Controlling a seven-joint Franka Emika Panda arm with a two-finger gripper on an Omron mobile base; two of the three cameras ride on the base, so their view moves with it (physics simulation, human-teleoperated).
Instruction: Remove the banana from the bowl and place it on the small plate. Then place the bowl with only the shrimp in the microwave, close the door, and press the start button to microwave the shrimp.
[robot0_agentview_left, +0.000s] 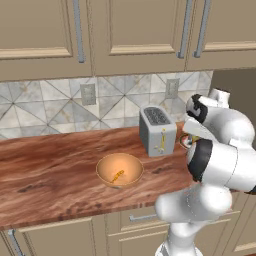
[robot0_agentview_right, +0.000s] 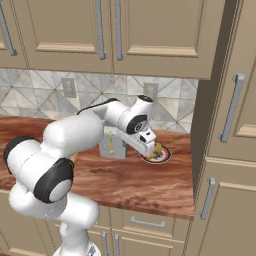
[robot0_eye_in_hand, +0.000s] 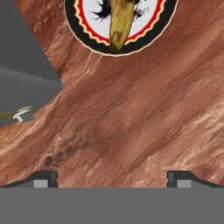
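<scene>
**Banana on the small plate, gripper empty above the counter**

While the banana lies on the small plate, the gripper hangs over bare wood just near of it, its 2 finger tips spread wide apart with nothing between them. The plate is white with a black rim, a red and yellow scalloped ring and a dark splash pattern at its centre; the banana's dark tip reaches onto the black rim on the gripper's side.

From the right base view, the plate sits on the wooden countertop to the right of the silver toaster, with the gripper low at its left edge and partly covering it. A bit of yellow banana shows just beside the fingers.

From the left base view, the orange-tan bowl stands well apart to the left, near of the toaster and close to the counter's front edge. Inside it rests the tiny orange shrimp, alone. Beige cabinet doors hang above a grey tiled backsplash with 2 wall outlets.
</scene>
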